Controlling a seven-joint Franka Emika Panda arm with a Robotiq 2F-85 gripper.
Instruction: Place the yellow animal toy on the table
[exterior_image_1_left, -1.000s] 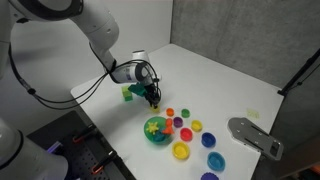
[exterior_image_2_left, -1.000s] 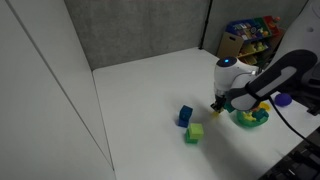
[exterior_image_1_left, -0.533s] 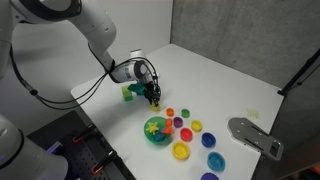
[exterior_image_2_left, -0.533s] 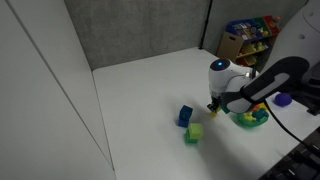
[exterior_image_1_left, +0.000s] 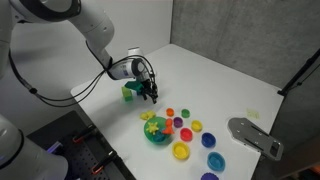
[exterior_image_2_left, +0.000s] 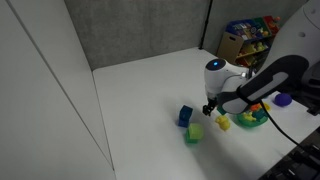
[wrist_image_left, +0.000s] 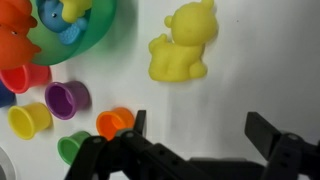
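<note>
Seemingly done: yellow animal toy (wrist_image_left: 183, 43) lay on table (wrist_image_left: 265, 60) near green bowl (wrist_image_left: 97, 28), free of gripper (wrist_image_left: 200, 128); jaws spread wide, empty. Only retreat seemed left.

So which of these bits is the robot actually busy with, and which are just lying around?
Part of the job:
- yellow animal toy, lying on the table
- gripper, open, not touching the toy

Just lying about:
- green bowl
- small coloured cups
- blue cube
- yellow-green cube
</note>
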